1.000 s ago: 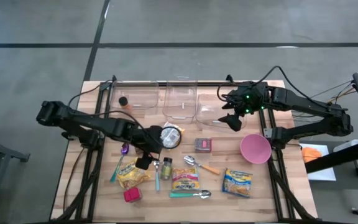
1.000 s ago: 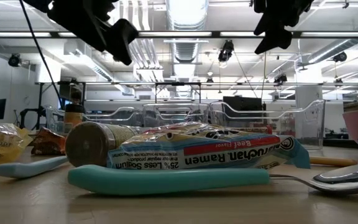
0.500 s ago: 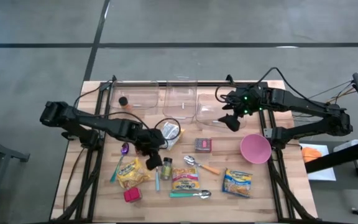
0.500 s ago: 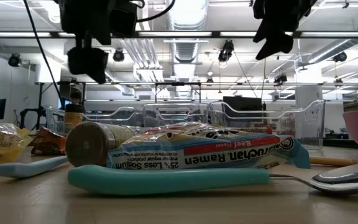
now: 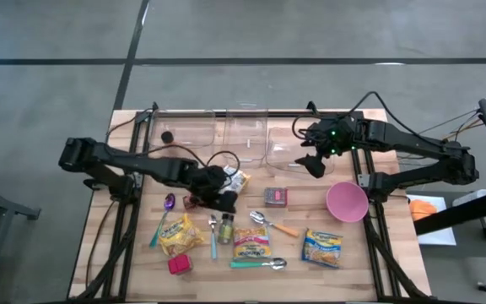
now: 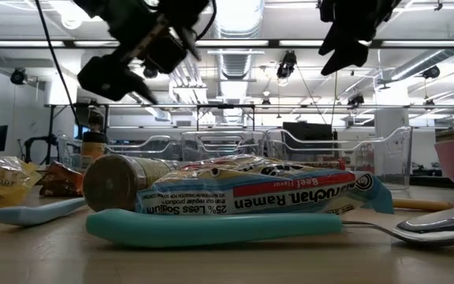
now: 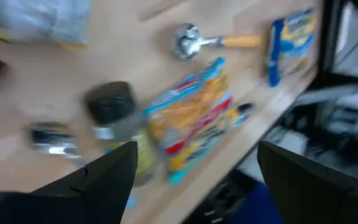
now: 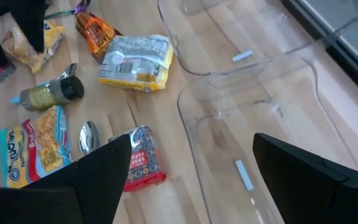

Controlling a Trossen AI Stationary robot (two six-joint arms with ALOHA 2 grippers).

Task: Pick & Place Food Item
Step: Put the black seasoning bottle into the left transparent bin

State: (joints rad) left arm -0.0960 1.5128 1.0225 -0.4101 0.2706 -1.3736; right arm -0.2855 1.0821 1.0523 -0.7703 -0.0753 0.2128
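Left gripper (image 5: pixel 219 203) has its jaws spread wide and empty, hovering over the spice jar (image 7: pixel 114 118) and ramen packet (image 7: pixel 194 121) mid-table. I'd centre over one item first, then drop straight down. Right gripper (image 5: pixel 317 165) waits open above the clear bins (image 5: pixel 289 148).

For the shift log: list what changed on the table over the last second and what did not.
The left tool swung from above the yellow packet toward the table's middle, and now hovers open over the spice jar, holding nothing. The silver packet it had partly covered is still partly hidden. The right tool stayed open above the clear bins; food items and pink bowl did not move.
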